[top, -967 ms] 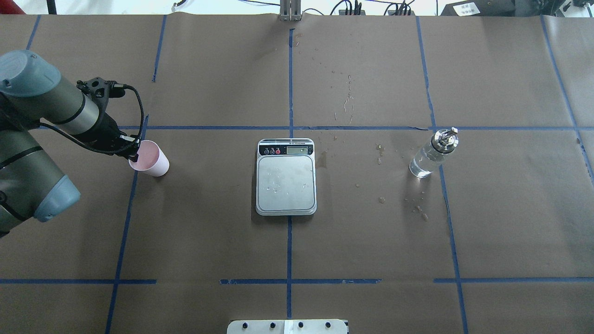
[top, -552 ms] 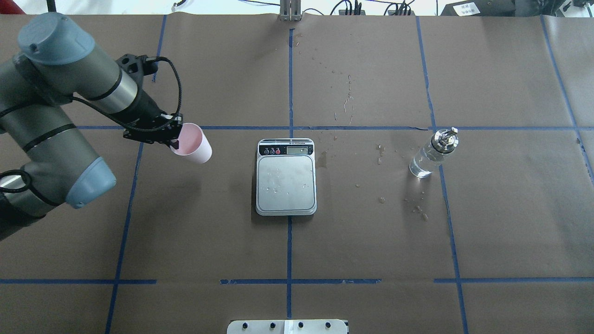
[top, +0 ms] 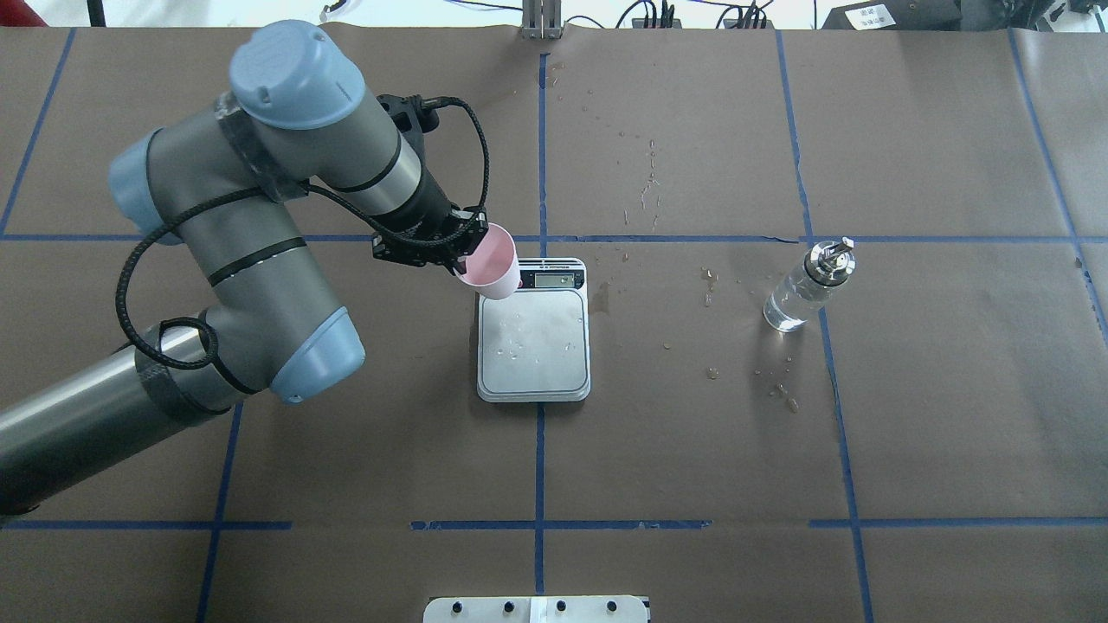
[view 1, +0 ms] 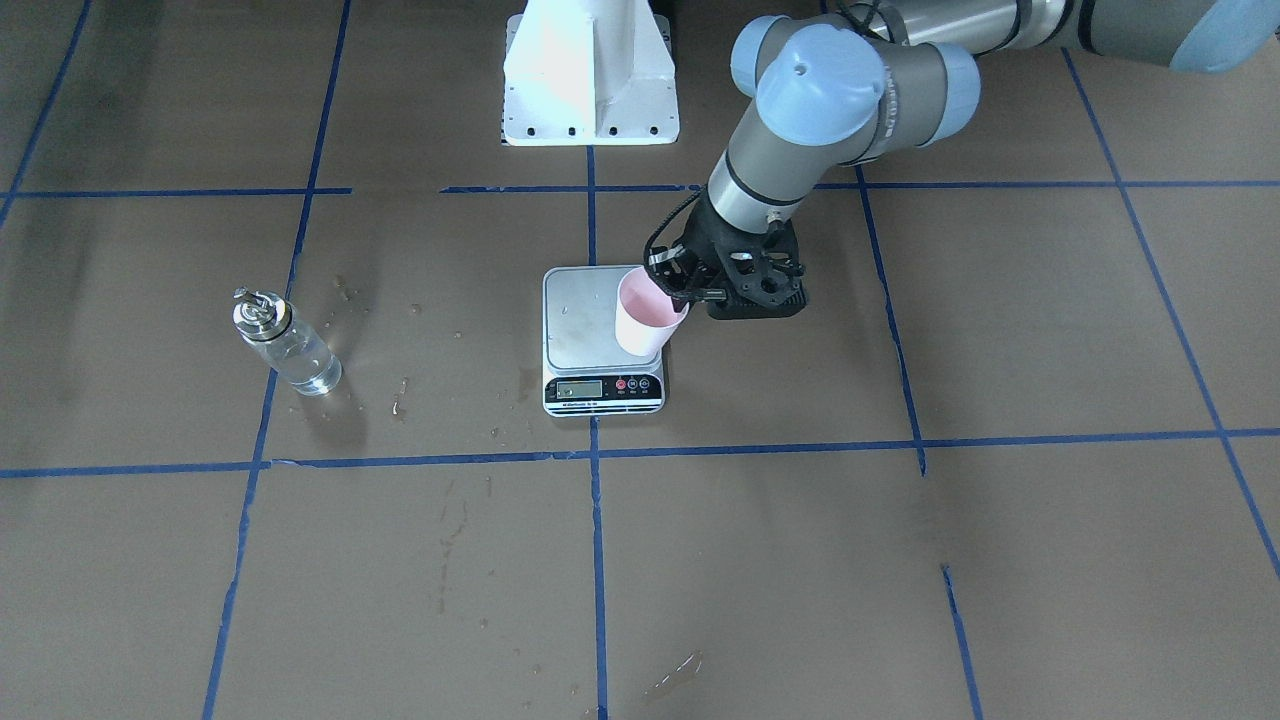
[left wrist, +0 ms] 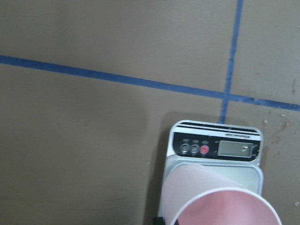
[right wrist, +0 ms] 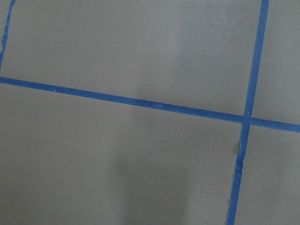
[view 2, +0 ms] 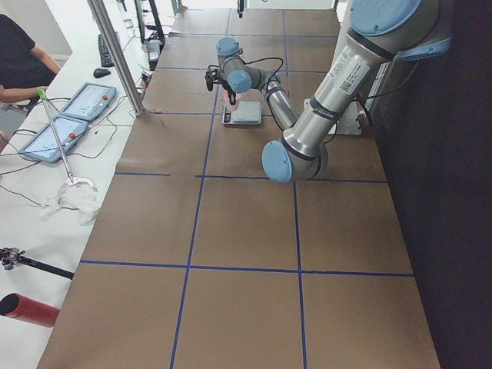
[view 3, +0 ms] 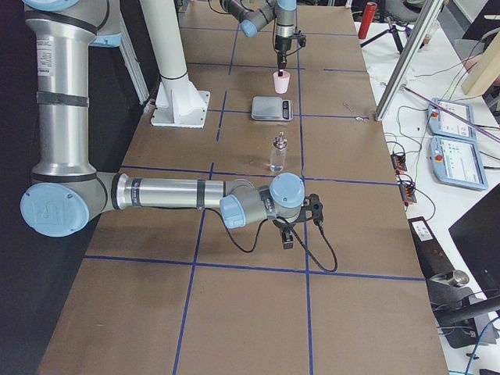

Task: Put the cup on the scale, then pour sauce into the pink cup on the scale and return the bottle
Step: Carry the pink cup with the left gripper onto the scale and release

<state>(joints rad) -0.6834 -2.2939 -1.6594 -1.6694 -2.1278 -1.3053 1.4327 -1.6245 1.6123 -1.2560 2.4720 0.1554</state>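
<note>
- The cup (top: 490, 266) is pinched at its rim by the left gripper (top: 461, 260) and held at the edge of the scale (top: 534, 346).
- The right gripper (view 3: 287, 236) is empty, but it is seen only from afar, so whether it is open or closed cannot be told.

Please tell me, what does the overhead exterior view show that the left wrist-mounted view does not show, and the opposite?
Only the overhead exterior view shows the bottle, which stands apart on the table, and the left gripper pinching the rim of the cup. Only the left wrist-mounted view shows the three buttons of the scale; from overhead the cup covers them. Both views show the cup, the scale with its display, and the blue tape lines.
</note>
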